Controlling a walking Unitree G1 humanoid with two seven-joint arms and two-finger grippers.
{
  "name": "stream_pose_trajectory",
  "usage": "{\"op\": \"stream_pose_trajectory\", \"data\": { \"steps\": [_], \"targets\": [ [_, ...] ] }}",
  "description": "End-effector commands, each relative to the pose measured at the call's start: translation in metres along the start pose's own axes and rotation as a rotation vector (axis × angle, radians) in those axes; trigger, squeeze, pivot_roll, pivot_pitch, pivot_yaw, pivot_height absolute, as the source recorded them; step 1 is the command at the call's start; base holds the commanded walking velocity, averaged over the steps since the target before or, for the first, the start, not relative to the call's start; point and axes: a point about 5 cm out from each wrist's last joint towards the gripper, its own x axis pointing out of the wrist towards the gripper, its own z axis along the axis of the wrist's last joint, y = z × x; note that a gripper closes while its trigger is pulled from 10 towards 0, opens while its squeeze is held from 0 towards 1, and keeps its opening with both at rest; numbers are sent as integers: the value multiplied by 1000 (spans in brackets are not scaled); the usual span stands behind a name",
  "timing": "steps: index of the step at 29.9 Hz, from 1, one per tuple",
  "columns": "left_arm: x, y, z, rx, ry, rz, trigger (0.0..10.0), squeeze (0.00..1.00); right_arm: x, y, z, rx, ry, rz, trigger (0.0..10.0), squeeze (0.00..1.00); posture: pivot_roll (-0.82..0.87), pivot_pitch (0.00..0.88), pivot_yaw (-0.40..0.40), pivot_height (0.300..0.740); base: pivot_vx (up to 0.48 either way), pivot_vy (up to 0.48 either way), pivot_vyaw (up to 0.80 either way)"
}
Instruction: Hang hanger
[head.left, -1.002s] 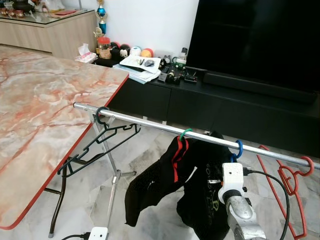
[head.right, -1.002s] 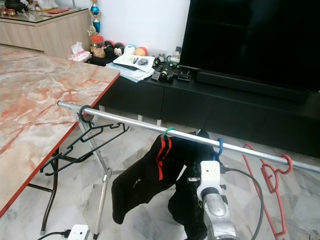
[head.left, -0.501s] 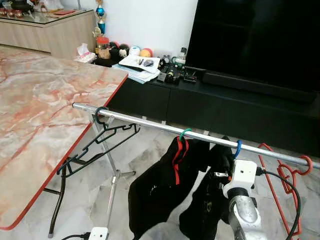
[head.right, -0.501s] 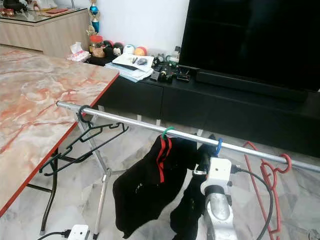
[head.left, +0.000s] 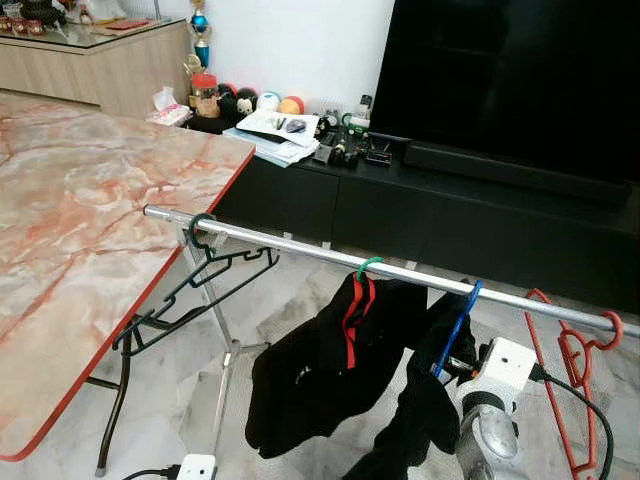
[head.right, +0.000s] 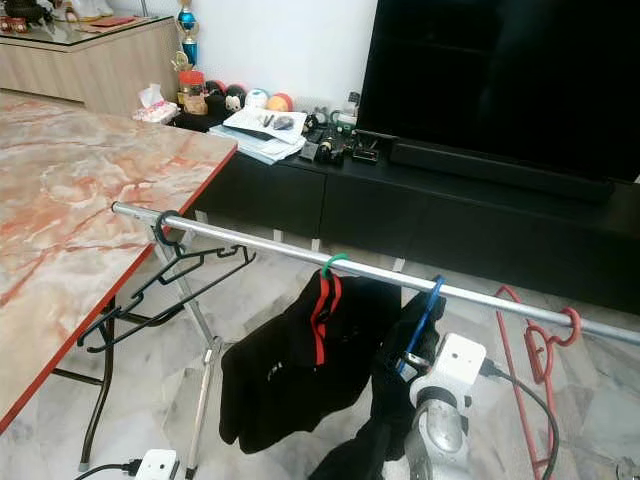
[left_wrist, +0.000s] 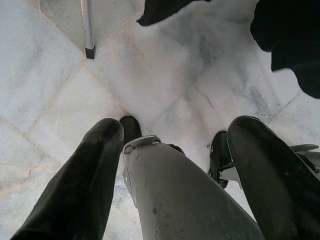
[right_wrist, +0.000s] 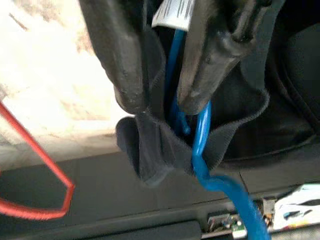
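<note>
A silver rail (head.left: 280, 243) on a stand crosses the room. A blue hanger (head.left: 455, 330) carrying a black garment (head.left: 425, 410) leans tilted, its hook up against the rail. My right gripper (head.left: 452, 374) is just below the rail, shut on the blue hanger (right_wrist: 202, 150) and the garment's collar, as the right wrist view shows between the fingers (right_wrist: 125, 60). A green hanger (head.left: 369, 266) with a black, red-trimmed garment (head.left: 320, 370) hangs to its left. My left gripper (left_wrist: 178, 127) hangs open over the floor.
An empty black hanger (head.left: 200, 275) hangs near the rail's left end and a red hanger (head.left: 580, 350) near its right end. A marble table (head.left: 80, 220) stands on the left, a black TV console (head.left: 480, 200) behind.
My right gripper has moved right with the blue hanger. The hanger now leans tilted, and its black garment has swung lower.
</note>
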Motion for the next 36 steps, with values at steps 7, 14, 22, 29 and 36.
{"op": "stream_pose_trajectory", "data": {
  "steps": [7,14,22,29,36],
  "targets": [
    [0,-2,-2,10,21,-9,10000,0,3,5,-9,21,85,12,10000,0,114,0,-90,740,0,0,0],
    [0,-2,-2,12,20,-8,10000,0,4,11,-14,43,139,27,10000,0,116,0,-87,740,0,0,0],
    [0,-2,-2,12,20,-7,10000,0,5,16,-13,57,137,65,10000,0,119,0,-88,740,0,0,0],
    [0,-2,-2,12,20,-9,10000,0,12,9,-10,11,138,-6,10000,0,121,0,-87,740,0,0,0],
    [0,-2,-2,11,17,-9,10000,0,24,-5,3,-23,114,-103,10000,0,123,0,-86,740,0,0,0]
  ]
}}
